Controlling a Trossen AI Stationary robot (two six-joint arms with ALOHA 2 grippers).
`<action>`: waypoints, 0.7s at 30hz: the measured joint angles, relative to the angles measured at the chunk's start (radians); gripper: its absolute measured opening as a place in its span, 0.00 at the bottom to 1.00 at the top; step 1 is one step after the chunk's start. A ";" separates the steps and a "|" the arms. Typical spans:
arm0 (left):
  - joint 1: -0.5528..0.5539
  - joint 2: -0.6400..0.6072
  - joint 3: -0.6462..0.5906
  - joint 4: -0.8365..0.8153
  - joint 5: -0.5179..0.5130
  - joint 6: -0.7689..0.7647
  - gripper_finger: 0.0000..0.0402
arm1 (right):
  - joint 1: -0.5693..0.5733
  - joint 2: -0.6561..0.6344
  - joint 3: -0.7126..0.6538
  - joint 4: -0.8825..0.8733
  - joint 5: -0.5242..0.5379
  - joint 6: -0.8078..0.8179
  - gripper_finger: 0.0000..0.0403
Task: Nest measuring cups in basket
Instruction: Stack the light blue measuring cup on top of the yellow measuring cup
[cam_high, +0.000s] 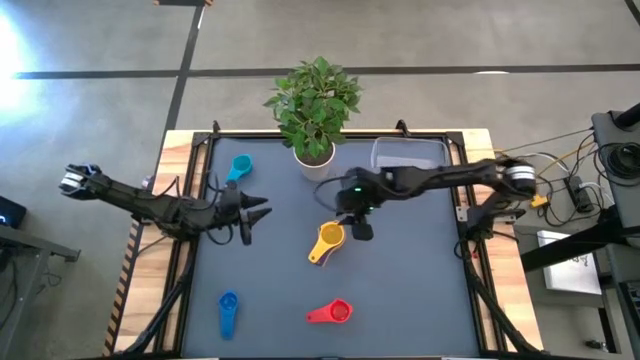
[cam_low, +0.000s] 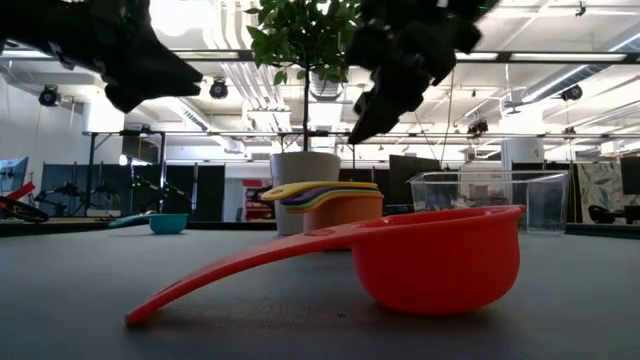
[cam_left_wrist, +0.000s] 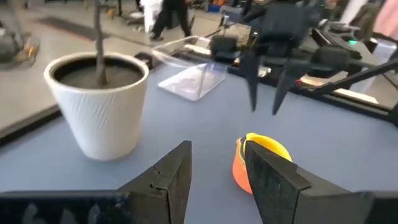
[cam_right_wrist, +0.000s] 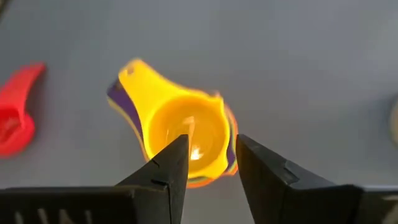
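Right gripper (cam_high: 362, 224) hovers above yellow-topped cup stack (cam_high: 330, 236), jaws slightly parted, empty. Left gripper (cam_high: 258, 212) moves at stack's 9 o'clock, jaws apart, empty.

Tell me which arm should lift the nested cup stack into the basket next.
Right. The right gripper hangs open just above the stack, topped by the yellow cup, and the basket lies on its side of the table. The left gripper is moving, open, farther off.
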 joint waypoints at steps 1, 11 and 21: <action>0.004 -0.001 0.000 -0.008 0.000 -0.024 0.33 | 0.000 -0.038 -0.055 0.072 0.000 0.016 0.30; 0.067 0.013 0.094 -0.403 -0.044 -0.367 0.33 | 0.004 -0.342 -0.429 0.565 0.025 0.066 0.29; 0.362 0.213 0.358 -0.855 -0.012 -0.391 0.33 | 0.004 -0.429 -0.558 0.694 0.064 0.054 0.29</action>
